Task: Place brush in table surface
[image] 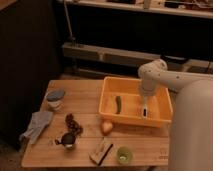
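1. A dark panel (pixel 25 60) fills the far left of the room.
2. A long pale ledge (pixel 100 54) runs across the far side, below a dark recess (pixel 125 30).
3. A light shelf edge (pixel 125 7) crosses the top.
4. The light is dim and warm.

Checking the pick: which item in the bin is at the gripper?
The white brush, on the bin's right, under the gripper; the green vegetable lies apart, left.
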`<state>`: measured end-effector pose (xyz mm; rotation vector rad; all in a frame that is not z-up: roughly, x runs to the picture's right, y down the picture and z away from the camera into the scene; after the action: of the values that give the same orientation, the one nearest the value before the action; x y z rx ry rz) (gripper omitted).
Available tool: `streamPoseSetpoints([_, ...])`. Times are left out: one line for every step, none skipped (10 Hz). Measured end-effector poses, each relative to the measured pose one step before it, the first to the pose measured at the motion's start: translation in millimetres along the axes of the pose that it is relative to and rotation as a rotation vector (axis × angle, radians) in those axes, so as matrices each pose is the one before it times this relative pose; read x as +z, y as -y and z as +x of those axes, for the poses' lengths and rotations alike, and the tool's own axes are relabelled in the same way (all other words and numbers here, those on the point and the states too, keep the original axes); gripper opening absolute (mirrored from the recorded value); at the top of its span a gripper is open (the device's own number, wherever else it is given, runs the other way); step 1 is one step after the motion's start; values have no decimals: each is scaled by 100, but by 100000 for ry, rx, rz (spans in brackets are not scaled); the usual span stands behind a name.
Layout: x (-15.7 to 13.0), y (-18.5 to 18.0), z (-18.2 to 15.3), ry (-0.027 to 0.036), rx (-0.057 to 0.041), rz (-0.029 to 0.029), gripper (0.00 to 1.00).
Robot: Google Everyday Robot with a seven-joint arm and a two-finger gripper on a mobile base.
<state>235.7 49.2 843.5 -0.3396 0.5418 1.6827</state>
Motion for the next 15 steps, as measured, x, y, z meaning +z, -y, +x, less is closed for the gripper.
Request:
streamPoseSetpoints([-2014,-613,-454,2614,-2324,-1193,0])
streamPoseSetpoints([-1580,-737,-314,1939,-1864,-1116,0])
streamPoseSetpoints([-1360,-609,-207,1591,-1216,-1212,0])
streamPoseSetpoints([-1717,-612,-410,2650,-1877,-1132,0])
streamPoseSetpoints([-1923,-976,-801,3088,-2924,-1570,0])
streamPoseSetpoints([-1020,-1177,-711,1265,-2115,-2166,0])
streamPoseSetpoints([-624,-1576,-766,181,-2563,-3280,0])
streamPoseSetpoints([-470,-1910,-1089,3,-3799,-3906,0])
streamPoseSetpoints([-270,-1640,-908,-295,-3068,-3334,0])
streamPoseSetpoints([-26,-1112,-543,-422,-2016,-2147,0])
streamPoseSetpoints([162,-2191,-1000,-968,-3794,-3346,0])
streamPoseSetpoints([211,-1617,-699,-703,-2557,-2140,0])
streamPoseSetpoints([324,-1890,-931,-832,-3068,-1945,0])
streamPoseSetpoints([497,-1658,-923,-1244,-2548,-1769,0])
streamPoseSetpoints([571,-1634,-982,-1555,-2388,-2161,0])
